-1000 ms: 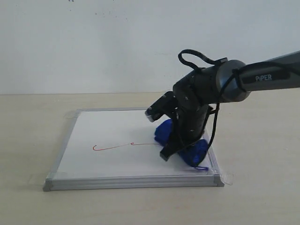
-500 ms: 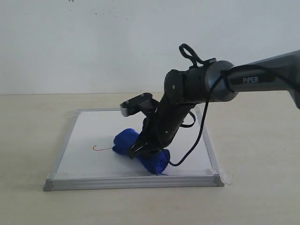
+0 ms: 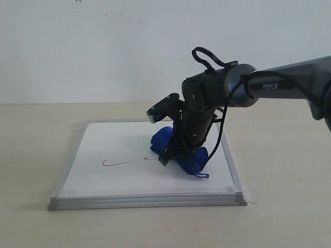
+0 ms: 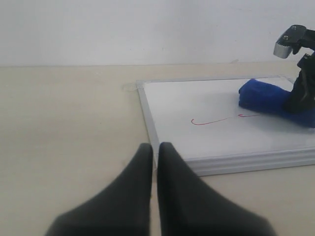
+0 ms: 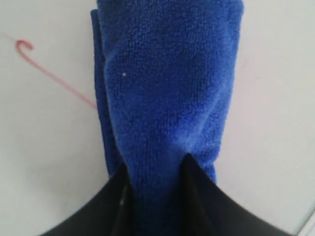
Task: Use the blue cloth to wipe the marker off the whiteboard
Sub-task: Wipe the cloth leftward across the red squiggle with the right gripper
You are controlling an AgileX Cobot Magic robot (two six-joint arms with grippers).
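Observation:
The whiteboard (image 3: 119,139) lies flat on the table. The red marker (image 3: 121,163) runs from its hook at the left up to the blue cloth (image 3: 194,159). My right gripper (image 3: 173,155) is shut on the cloth and presses it onto the board right of the middle. In the right wrist view the cloth (image 5: 167,73) fills the gap between the fingertips of the right gripper (image 5: 153,172), with the marker (image 5: 54,78) beside it. My left gripper (image 4: 155,147) is shut and empty, over the table just off a corner of the whiteboard (image 4: 206,142).
Bare beige table (image 3: 289,155) surrounds the board, with a white wall behind. Clear tape tabs (image 3: 251,196) stick out at the board's corners. The right arm (image 4: 302,83) stands over the far side of the board in the left wrist view.
The right gripper swept the cloth left along the red line to near the hook, then came back to right of the middle. The line still shows left of the cloth.

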